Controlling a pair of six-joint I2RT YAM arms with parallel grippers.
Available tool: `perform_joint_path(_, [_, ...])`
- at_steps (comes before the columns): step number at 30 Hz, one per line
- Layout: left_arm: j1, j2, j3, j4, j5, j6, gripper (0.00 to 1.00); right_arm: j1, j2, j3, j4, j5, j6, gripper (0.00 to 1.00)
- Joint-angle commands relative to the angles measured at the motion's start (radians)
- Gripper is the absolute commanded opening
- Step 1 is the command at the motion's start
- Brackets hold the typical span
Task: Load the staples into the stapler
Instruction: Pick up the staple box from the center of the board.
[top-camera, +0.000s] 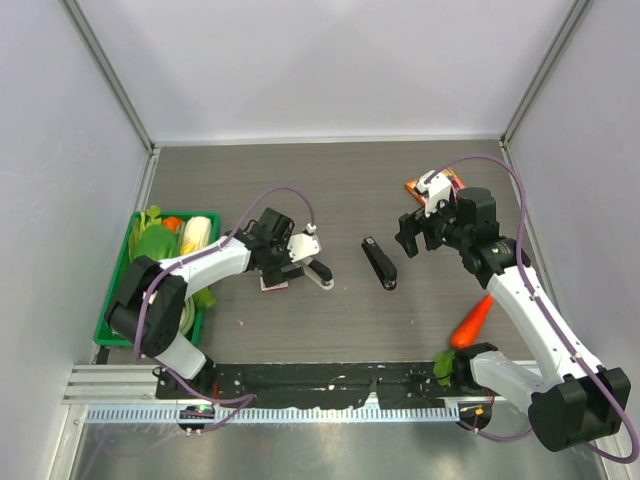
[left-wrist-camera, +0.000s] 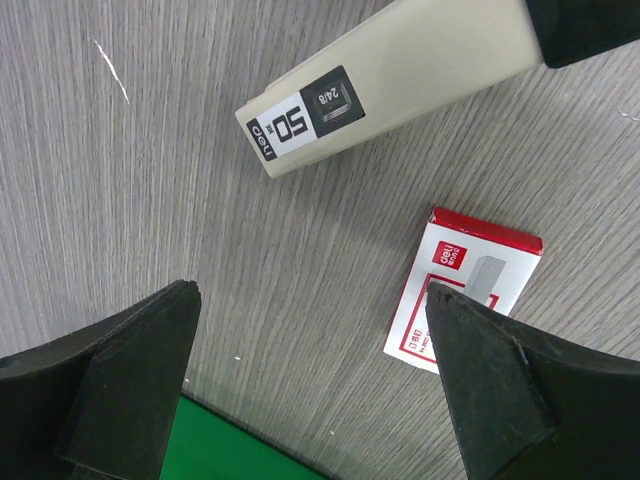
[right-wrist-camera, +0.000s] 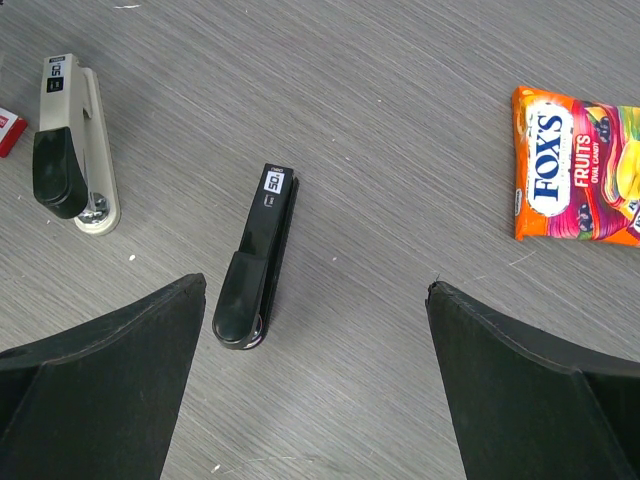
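The staples, a small white box with a red label (left-wrist-camera: 465, 285), lie flat on the table just inside my left gripper's right finger (left-wrist-camera: 500, 390). A beige stapler with a black top (left-wrist-camera: 390, 80) lies just beyond the box. My left gripper (left-wrist-camera: 312, 290) hovers open above the table with nothing between its fingers. In the top view it (top-camera: 280, 260) hangs over the box (top-camera: 273, 284), beside the beige stapler (top-camera: 318, 273). A black stapler (right-wrist-camera: 257, 257) lies mid-table, ahead of my open, empty right gripper (right-wrist-camera: 315, 285), which stands to that stapler's (top-camera: 379, 263) right.
A green basket (top-camera: 118, 300) of vegetables sits at the left edge. An orange Fox's snack packet (right-wrist-camera: 580, 165) lies at the back right. A carrot (top-camera: 472, 320) lies near the right arm's base. White walls enclose the table.
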Motion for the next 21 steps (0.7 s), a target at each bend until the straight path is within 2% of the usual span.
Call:
perform_joint_path(1, [0.002,0.001,-0.004,0.029,-0.005,0.004,1.0,-0.002,0.0,-0.001,0.05,0.003,-0.007,0.97])
perform_joint_path(11, [0.002,0.009,-0.002,0.0,-0.016,0.016,1.0,-0.002,-0.003,-0.001,0.05,0.003,-0.005,0.97])
perform_joint_path(16, [0.002,-0.045,0.001,-0.084,0.099,0.041,1.0,-0.004,-0.004,-0.001,0.05,-0.003,-0.003,0.97])
perform_joint_path(21, [0.003,-0.076,0.007,-0.129,0.125,0.058,1.0,-0.004,-0.009,-0.001,0.049,-0.004,-0.003,0.97])
